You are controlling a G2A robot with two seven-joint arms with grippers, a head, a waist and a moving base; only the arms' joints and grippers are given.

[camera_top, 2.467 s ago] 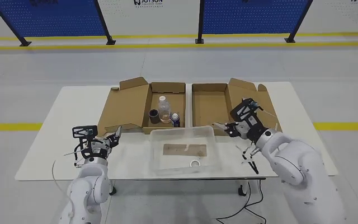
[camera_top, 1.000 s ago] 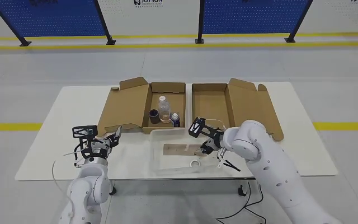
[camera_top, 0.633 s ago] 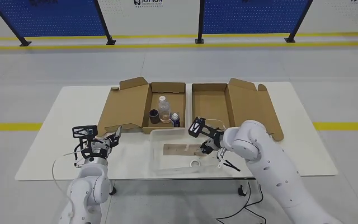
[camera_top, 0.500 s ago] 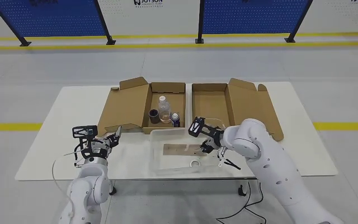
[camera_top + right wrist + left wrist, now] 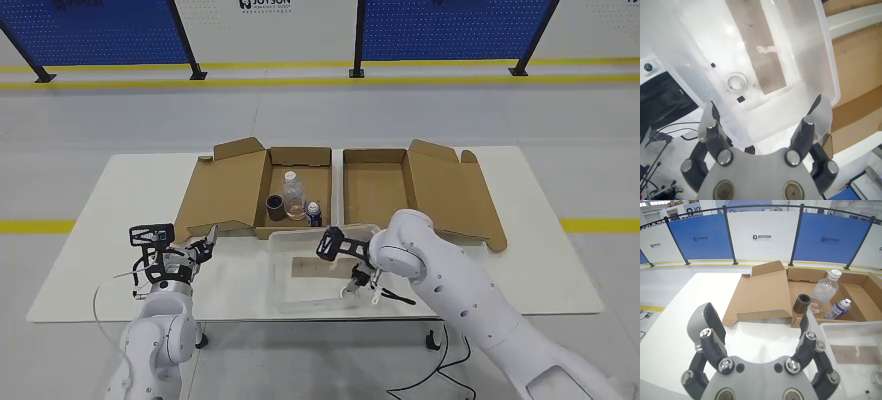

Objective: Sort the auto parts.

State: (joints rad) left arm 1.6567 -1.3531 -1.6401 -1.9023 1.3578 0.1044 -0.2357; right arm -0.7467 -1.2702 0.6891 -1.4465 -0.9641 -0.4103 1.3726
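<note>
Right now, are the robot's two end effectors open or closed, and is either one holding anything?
Left end effector: open, holding nothing.
Right end effector: open, holding nothing, over the clear bin.

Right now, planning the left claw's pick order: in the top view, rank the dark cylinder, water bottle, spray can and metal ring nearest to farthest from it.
From the left claw:
1. Dark cylinder, leftmost in the cardboard box.
2. Water bottle, middle of that row.
3. Spray can, right end.
4. Metal ring, at the front of the clear bin.
</note>
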